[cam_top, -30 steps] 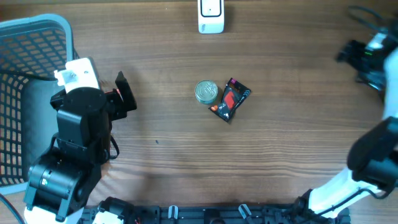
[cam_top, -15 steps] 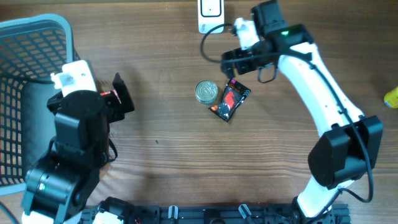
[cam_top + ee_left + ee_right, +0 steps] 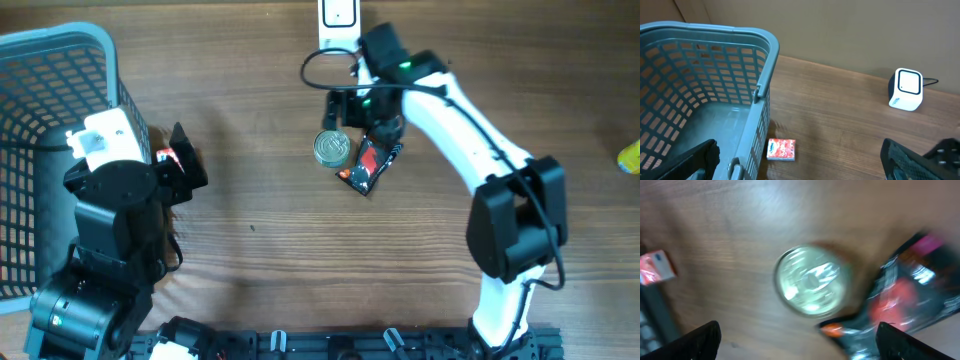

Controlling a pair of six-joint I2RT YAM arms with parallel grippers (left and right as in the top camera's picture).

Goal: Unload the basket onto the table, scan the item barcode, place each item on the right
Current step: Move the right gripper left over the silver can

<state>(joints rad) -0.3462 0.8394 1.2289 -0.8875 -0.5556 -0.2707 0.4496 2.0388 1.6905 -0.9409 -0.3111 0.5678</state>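
Nothing here can be read. The small red packet (image 3: 781, 149) beside the basket (image 3: 767, 60) carries print too small to make out. The black-and-red pouch (image 3: 366, 168) is blurred up close. The white scanner (image 3: 906, 90) shows only a plain square outline on its face.

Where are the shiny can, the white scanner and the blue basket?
shiny can (image 3: 333, 148), overhead view, middle of its lid.
white scanner (image 3: 906, 89), left wrist view, front face.
blue basket (image 3: 710, 29), left wrist view, far rim.
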